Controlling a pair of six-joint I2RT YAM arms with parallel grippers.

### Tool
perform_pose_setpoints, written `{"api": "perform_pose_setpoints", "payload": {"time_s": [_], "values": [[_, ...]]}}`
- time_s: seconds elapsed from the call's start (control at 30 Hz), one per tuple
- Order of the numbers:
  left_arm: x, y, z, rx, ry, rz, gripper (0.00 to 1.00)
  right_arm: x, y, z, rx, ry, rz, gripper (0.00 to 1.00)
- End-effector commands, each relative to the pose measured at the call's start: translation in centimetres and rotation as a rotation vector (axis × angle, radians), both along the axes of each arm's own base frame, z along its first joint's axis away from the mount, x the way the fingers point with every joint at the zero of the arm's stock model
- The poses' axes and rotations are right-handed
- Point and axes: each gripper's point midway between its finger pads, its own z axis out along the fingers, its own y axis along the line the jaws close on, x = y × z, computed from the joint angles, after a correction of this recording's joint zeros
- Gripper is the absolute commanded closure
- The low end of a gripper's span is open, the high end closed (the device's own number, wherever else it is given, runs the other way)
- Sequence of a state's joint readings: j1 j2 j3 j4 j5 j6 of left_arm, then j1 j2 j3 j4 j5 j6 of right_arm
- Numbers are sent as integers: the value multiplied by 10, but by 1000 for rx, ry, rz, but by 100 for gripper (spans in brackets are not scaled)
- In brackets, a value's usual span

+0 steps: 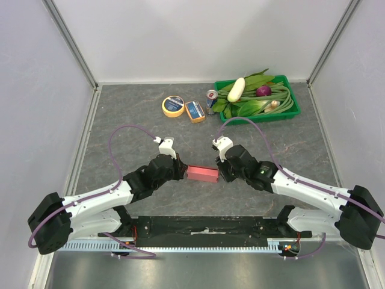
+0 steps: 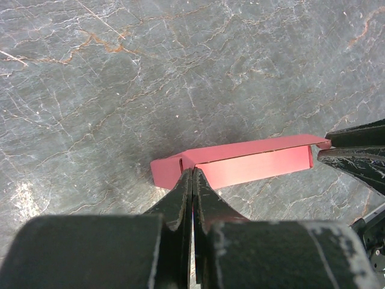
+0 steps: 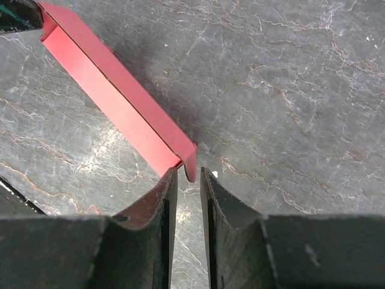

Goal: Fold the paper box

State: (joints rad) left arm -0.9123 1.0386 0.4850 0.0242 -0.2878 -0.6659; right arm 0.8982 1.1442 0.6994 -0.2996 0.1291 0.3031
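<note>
Matt pink card paper box (image 2: 252, 165); smooth veined stone-look table (image 2: 120, 90).

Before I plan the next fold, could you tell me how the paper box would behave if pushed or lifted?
The paper box looks like thin card, so probably light and apt to slide on the smooth table. Its walls are single sheets, likely to bend under a pinch. Flat-sided, unlikely to roll.

Overhead camera looks down; close wrist cameras share the paper box (image 2: 252, 165).
</note>
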Motion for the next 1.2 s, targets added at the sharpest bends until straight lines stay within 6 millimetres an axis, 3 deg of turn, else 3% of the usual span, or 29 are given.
{"api": "perform_pose_setpoints", "payload": {"time_s": [0.0, 0.27, 0.47, 0.53, 0.9, 1.17], "values": [[4, -4, 13, -26, -21, 19, 98, 4, 1, 4, 11, -31, -12, 71], [3, -5, 12, -25, -20, 16, 98, 11, 2, 5, -4, -70, -25, 79], [3, -5, 12, -26, -20, 17, 98, 12, 6, 7, -3, -73, -30, 92], [2, -6, 12, -27, -21, 14, 98, 11, 8, 10, 8, -63, -41, 100], [1, -11, 9, -23, -13, 1, 98, 6, 27, 27, 150, 78, -176, 100], [-1, -14, 10, -24, -15, -4, 98, -1, 39, 26, 251, 204, -273, 100]]}}
